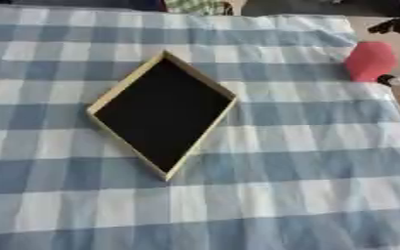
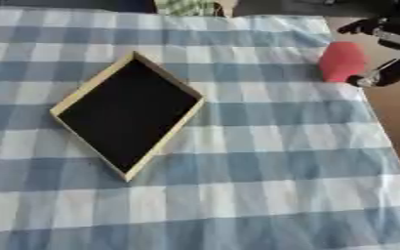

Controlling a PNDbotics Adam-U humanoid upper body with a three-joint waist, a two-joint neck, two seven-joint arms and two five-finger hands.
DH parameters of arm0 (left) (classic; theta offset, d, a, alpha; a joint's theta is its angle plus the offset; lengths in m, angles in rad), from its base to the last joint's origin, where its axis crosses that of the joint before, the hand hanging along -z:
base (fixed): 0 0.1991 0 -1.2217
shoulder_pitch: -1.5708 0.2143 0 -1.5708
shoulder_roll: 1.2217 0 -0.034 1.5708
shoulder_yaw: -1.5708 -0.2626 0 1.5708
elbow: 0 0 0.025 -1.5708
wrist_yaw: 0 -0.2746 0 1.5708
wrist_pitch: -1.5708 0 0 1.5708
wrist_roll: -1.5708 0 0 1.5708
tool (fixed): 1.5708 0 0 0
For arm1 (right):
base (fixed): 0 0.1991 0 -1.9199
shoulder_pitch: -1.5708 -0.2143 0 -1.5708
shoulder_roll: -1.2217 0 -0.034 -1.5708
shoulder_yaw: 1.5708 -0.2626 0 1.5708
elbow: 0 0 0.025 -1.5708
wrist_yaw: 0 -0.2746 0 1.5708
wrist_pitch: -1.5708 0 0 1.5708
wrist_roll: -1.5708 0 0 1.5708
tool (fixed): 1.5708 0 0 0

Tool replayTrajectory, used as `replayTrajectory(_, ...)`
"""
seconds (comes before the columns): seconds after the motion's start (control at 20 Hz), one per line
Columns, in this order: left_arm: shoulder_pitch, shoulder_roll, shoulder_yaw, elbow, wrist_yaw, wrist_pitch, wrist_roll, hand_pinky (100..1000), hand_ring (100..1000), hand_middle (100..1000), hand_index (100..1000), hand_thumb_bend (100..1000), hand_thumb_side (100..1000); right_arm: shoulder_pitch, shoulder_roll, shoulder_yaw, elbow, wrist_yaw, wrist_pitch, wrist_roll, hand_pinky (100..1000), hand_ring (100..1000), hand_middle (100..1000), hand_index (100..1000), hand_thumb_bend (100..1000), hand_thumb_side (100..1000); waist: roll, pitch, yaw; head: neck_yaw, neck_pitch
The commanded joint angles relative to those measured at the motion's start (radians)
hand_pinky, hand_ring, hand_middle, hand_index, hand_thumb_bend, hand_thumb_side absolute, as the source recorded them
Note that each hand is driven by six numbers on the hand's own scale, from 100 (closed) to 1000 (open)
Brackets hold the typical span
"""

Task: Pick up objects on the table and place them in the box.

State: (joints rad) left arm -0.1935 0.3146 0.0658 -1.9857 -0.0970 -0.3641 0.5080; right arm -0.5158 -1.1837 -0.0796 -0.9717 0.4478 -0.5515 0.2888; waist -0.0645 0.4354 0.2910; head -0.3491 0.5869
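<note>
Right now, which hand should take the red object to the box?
The right hand. It is already at the red object by the table's right edge, fingers on either side of it. The left hand is not in view. The box looks empty.

The box (image 1: 162, 114) lies on the tablecloth (image 1: 306, 185), left of centre, turned cornerwise. Far to its right, at the cloth's right edge (further back), sits a straight-sided object (image 2: 341, 61), the right hand (image 2: 390, 46) just beside it.

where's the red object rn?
The red object sits at the tablecloth's far right edge, right of the box, with the right robot hand around it from the right.
</note>
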Motion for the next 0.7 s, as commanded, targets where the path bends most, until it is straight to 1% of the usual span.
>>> replayTrajectory(0.05,-0.007,0.01,-0.001,-0.014,0.001,0.0,-0.003,820,835,760,670,111,839,-0.022,-0.032,-0.017,0.023,0.026,0.012,-0.012,975,949,929,998,422,136,-0.001,-0.015,0.003,-0.006,-0.019)
replayTrajectory(0.25,-0.008,0.008,-0.002,-0.014,-0.001,0.002,-0.005,821,835,760,668,111,841,-0.04,-0.026,-0.022,0.053,0.056,0.018,-0.026,973,947,928,997,419,137,-0.006,-0.006,0.007,-0.01,-0.025)
replayTrajectory(0.55,-0.011,0.004,-0.004,-0.014,-0.004,0.003,-0.008,822,835,760,667,111,843,-0.059,-0.013,-0.021,0.076,0.074,0.015,-0.031,966,941,921,992,400,155,-0.008,0.004,0.011,-0.015,-0.029)
replayTrajectory(0.7,-0.011,0.002,-0.005,-0.014,-0.005,0.003,-0.011,822,834,759,665,109,843,-0.069,-0.004,-0.015,0.086,0.084,0.012,-0.024,950,923,890,972,384,166,-0.008,0.009,0.014,-0.017,-0.031)
